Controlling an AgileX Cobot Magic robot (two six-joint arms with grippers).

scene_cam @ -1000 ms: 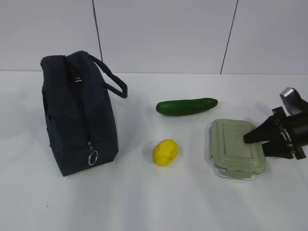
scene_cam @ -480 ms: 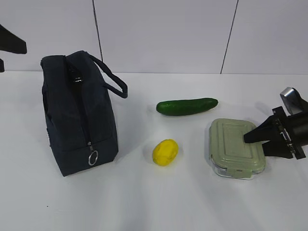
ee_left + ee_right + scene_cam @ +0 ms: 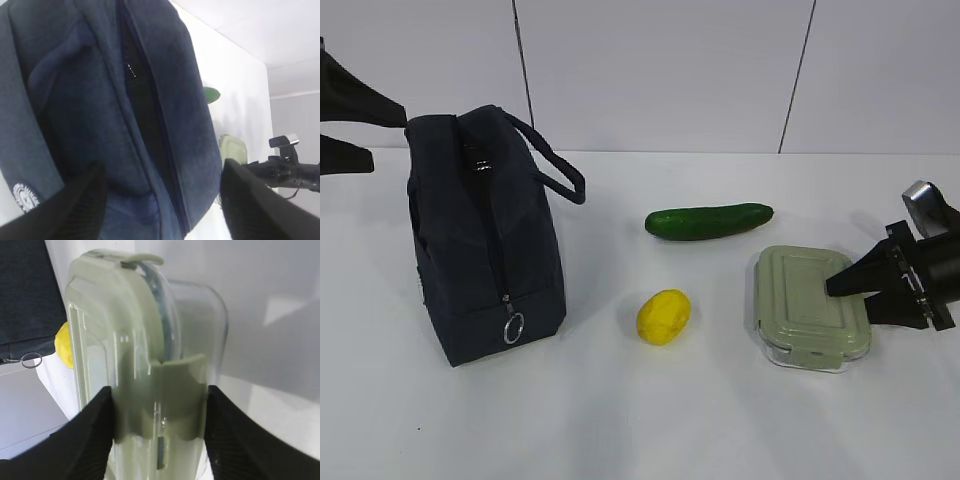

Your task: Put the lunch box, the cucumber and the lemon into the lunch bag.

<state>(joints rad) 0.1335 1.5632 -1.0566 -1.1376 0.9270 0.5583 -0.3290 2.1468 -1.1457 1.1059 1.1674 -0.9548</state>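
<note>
The right gripper has its jaws set either side of the box, pads against the side where a clip latch sits, so it appears closed on the box at that long side; the box rests flat on the table at the right, not yet lifted. A grip on the long side probably leaves the rest of the box free to slide into a bag mouth. The left gripper stands wide with nothing between its jaws, which frame the top of the bag from the far left, just beside it and seemingly not touching. That pose suits taking the fabric or a handle to steady or spread the opening. The bag stands upright at the left, its zipper line running down the near end to a ring pull low down; whether the mouth is open I cannot tell. The lemon lies between bag and box, the cucumber behind it, both untouched.
</note>
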